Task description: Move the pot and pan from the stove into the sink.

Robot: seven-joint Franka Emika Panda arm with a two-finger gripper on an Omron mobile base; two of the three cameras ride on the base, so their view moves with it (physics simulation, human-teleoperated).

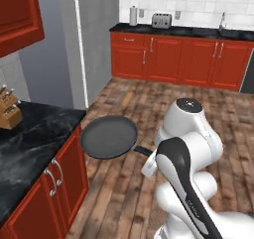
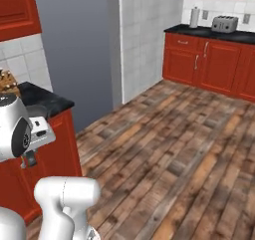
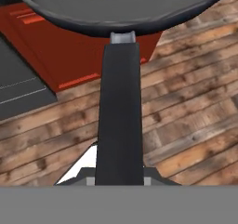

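Right, my gripper (image 3: pixel 120 179) is clamped on the pan (image 1: pixel 108 136) handle, centre frame over floor; keep it level, clear the counter (image 1: pixel 30 139) edge.

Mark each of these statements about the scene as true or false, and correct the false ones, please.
1. The pan is held in the air by its handle. True.
2. The pan rests flat on the counter. False: it hangs beside the counter's edge, above the wooden floor.
3. A knife block stands on the counter at the left. True.
4. The pan holds a pot. False: the pan shows nothing inside.
5. A toaster stands on the far counter. True.
6. The cabinets under the far counter are white. False: they are red.
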